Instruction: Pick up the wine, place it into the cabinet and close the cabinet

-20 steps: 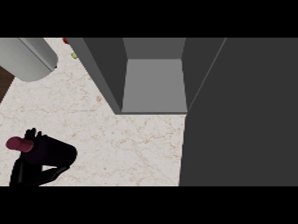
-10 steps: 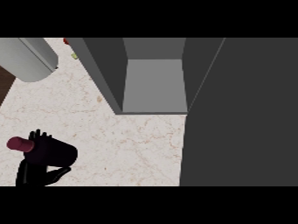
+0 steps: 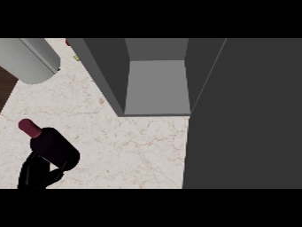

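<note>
Our left hand (image 3: 39, 170) curls around the wine bottle (image 3: 52, 144), which has shifted a little toward the open cabinet (image 3: 156, 88), so carrying has barely begun.

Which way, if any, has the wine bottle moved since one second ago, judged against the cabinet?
Yes. The wine bottle in the left hand has shifted slightly right, toward the open cabinet.
</note>
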Robot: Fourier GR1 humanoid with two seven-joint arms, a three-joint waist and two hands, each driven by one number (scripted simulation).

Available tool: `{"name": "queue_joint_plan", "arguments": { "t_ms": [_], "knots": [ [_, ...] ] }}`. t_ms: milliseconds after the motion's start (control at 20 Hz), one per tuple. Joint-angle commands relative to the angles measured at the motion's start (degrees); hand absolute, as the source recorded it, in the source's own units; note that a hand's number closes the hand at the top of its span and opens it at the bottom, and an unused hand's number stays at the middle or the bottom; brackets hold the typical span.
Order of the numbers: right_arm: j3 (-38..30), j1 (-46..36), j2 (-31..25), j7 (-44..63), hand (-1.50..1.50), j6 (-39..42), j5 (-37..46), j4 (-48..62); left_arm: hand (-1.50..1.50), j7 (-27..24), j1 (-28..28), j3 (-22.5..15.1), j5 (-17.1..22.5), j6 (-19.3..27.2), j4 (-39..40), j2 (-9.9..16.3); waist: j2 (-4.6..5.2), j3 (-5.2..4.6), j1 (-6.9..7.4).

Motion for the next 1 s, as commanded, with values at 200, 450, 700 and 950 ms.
{"name": "queue_joint_plan", "arguments": {
  "t_ms": [200,450,700,950],
  "knots": [
    [1.4,-2.7,1.0,-0.9,-1.50,-1.2,3.6,3.2,1.50,-6.7,0.4,-2.4,-2.6,-2.3,3.9,-0.1,0.53,-0.99,-0.03],
    [-1.3,-1.9,-0.5,0.3,-1.50,-0.4,0.4,1.4,1.50,-5.3,3.0,-8.7,-6.7,-1.7,-1.0,-4.1,0.36,-0.92,0.04],
    [2.8,2.3,2.0,-2.9,-1.50,0.0,3.5,0.8,1.50,-6.1,5.4,-10.0,-6.2,-2.5,-5.0,-4.7,0.29,-0.90,0.02],
    [2.6,1.8,1.8,-3.3,-1.50,0.4,4.0,2.6,1.50,-6.1,8.6,-12.3,-5.6,-5.0,-10.9,-5.6,0.28,-0.89,0.43]
  ]
}}
